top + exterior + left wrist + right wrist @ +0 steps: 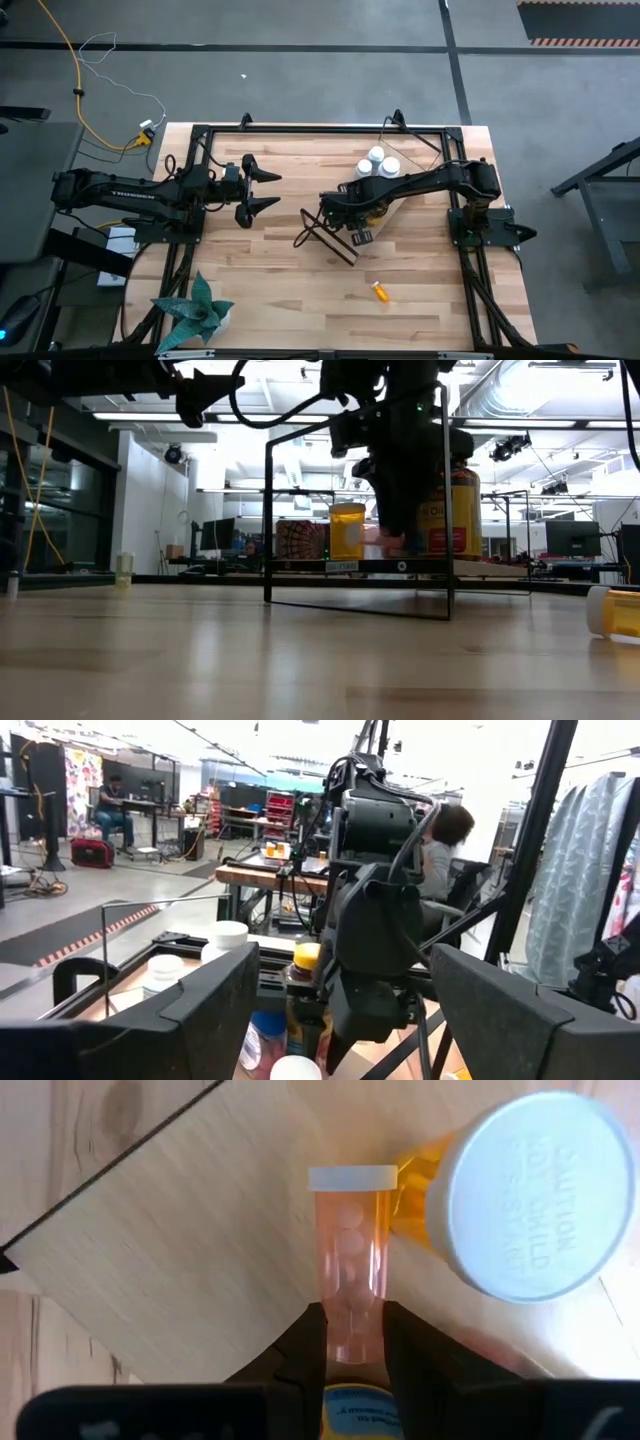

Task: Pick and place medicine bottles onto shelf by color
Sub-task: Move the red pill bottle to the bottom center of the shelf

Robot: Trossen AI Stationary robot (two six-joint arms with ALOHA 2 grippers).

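Clamped between the right gripper fingers, a small orange bottle with a white cap shows best at that wrist, over the shelf. From overhead, the arm hides it; another orange bottle lies toward six o'clock. Left gripper waits spread at nine o'clock.

The right gripper is black, and the vial between its fingers is clear orange with a white cap. Just beside it stands a second orange vial whose white cap carries raised lettering. Under both, the shelf is pale wood with a dark edge. Behind the gripper, an amber bottle shows a yellow label. White bottles stand beyond it. Well apart lies an orange vial on light striped wood.
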